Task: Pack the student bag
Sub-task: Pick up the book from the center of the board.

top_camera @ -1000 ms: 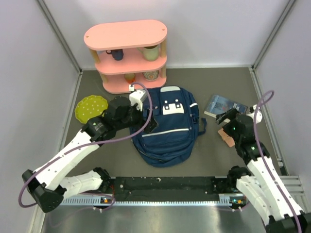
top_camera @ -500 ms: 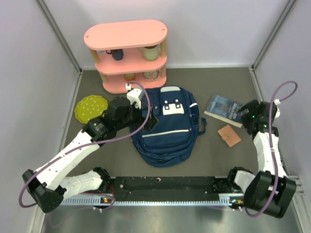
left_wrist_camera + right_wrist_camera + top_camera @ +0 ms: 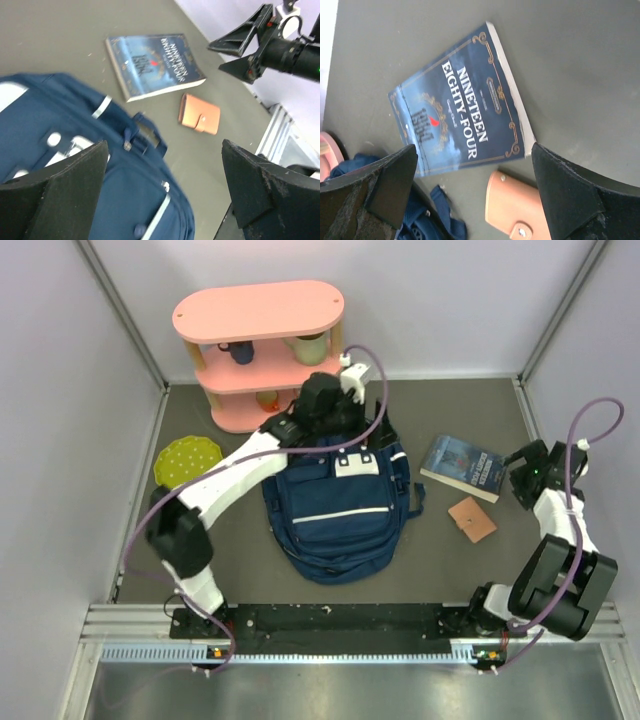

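Note:
The student bag (image 3: 335, 510) is a navy backpack with a white stripe, lying flat in the middle of the table; it also fills the lower left of the left wrist view (image 3: 75, 165). My left gripper (image 3: 348, 432) hangs over the bag's top end, open and empty (image 3: 165, 185). A blue paperback book (image 3: 462, 468) and a tan wallet (image 3: 471, 519) lie right of the bag. My right gripper (image 3: 518, 476) is just right of the book, open and empty (image 3: 470, 195), above the book (image 3: 462, 102) and wallet (image 3: 515, 207).
A pink three-tier shelf (image 3: 260, 350) with cups stands behind the bag, close to my left arm. A green plate (image 3: 187, 462) lies at the left. Grey walls close in three sides, and a metal rail (image 3: 330, 625) runs along the front.
My left arm swung from the bag's left side up to its top end, jaws widening. My right arm moved from beside the wallet back to the book's right edge.

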Available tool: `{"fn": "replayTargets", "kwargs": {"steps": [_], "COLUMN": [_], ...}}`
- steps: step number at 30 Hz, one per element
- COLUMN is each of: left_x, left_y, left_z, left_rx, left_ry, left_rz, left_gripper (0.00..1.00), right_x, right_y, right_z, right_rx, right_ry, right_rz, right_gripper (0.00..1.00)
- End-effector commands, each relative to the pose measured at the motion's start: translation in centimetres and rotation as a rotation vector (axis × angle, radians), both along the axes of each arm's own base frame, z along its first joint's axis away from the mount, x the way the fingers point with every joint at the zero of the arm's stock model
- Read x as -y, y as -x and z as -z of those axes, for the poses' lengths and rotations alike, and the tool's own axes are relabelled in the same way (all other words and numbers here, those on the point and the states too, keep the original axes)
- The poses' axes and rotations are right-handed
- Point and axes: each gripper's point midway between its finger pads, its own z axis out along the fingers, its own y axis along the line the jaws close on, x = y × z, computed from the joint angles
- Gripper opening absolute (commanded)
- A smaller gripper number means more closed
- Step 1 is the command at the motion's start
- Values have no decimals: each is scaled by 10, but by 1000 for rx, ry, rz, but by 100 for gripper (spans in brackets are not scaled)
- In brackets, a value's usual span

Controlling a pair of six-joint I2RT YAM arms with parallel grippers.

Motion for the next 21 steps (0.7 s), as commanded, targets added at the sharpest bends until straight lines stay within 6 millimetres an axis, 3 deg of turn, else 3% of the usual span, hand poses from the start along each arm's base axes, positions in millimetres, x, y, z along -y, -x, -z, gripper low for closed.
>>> {"fn": "replayTargets", "kwargs": {"steps": [1,5,6,7,9,10,16,20,21], "left_x": [58,95,101,110,122,130,171,176,172], "left_y": [-26,-48,-54,-58,-67,-72,-84,-94,-99], "left_z": [-12,17,15,36,34,51,84,121,139], "left_rx": [0,-64,-58,-88,-81,-97,-141,-215,-244], "left_ry": [131,170,188,181,229,230,236,185,154], "left_rz": [148,192,195,198,194,193,177,81,37], "left_gripper": [95,91,91,93,95,96,95,97,97], "right_x": [28,19,16,16,17,17,14,16,16], "right_y": [-20,-33,-34,-35,-35,-35,-32,-32,-31], "right_z": [-22,-24,-23,-22,-17,-15,6,10,12], "right_rx": [58,129,133,132,119,114,72,66,62], "right_ry": [98,77,71,78,82,82,62,57,57], "right_rz": [13,-82,-99,-108,-121,-123,-142,-137,-139], "right_gripper": [94,94,94,94,94,94,94,94,94]}}
